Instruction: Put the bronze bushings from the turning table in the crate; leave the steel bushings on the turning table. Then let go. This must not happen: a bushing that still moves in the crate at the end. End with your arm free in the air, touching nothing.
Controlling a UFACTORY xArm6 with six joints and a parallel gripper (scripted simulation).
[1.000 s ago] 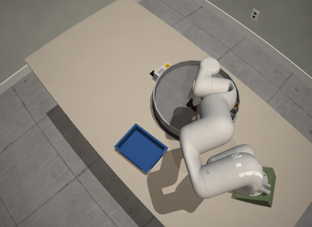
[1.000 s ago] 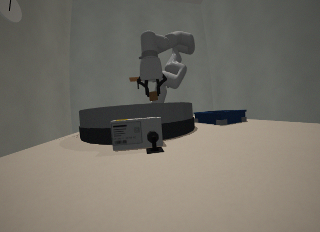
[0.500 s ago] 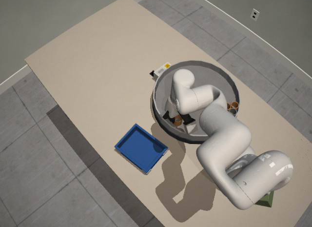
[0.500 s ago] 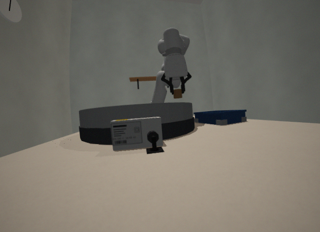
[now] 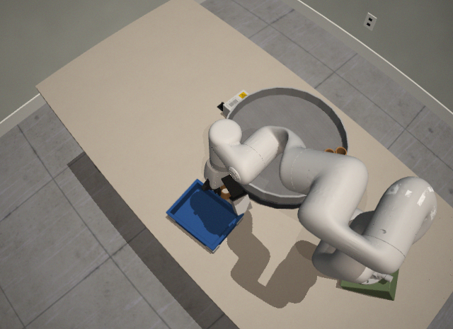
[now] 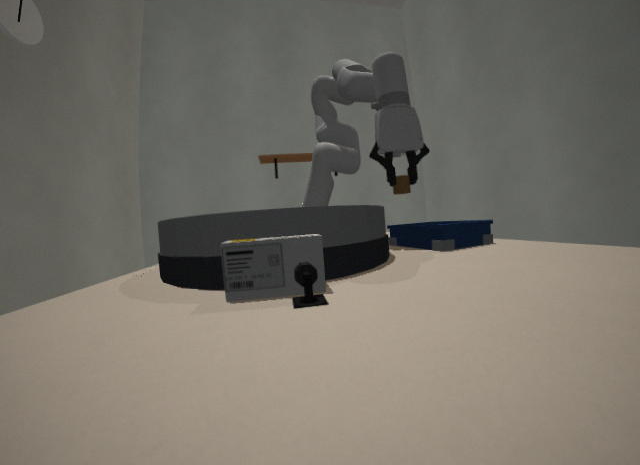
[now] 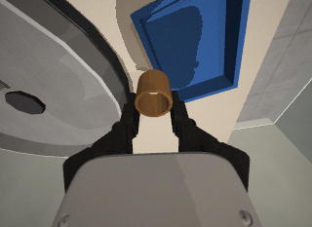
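Note:
My gripper (image 5: 224, 191) (image 6: 401, 181) (image 7: 154, 100) is shut on a bronze bushing (image 5: 224, 191) (image 6: 401, 185) (image 7: 154, 94), a short hollow cylinder. It holds the bushing in the air, between the rim of the grey turning table (image 5: 289, 99) (image 6: 268, 225) (image 7: 49, 66) and the near edge of the blue crate (image 5: 182, 216) (image 6: 439, 233) (image 7: 234, 52). The crate looks empty. Two more bronze bushings (image 5: 335, 150) stand at the far right edge of the turning table, partly behind my arm. Steel bushings are hidden by the arm.
A grey control box (image 5: 236, 99) (image 6: 271, 266) with a label and a black knob stands against the turning table. My arm's green base (image 5: 380, 287) sits at the table's right end. The beige table (image 5: 127, 99) drops off just beyond the crate.

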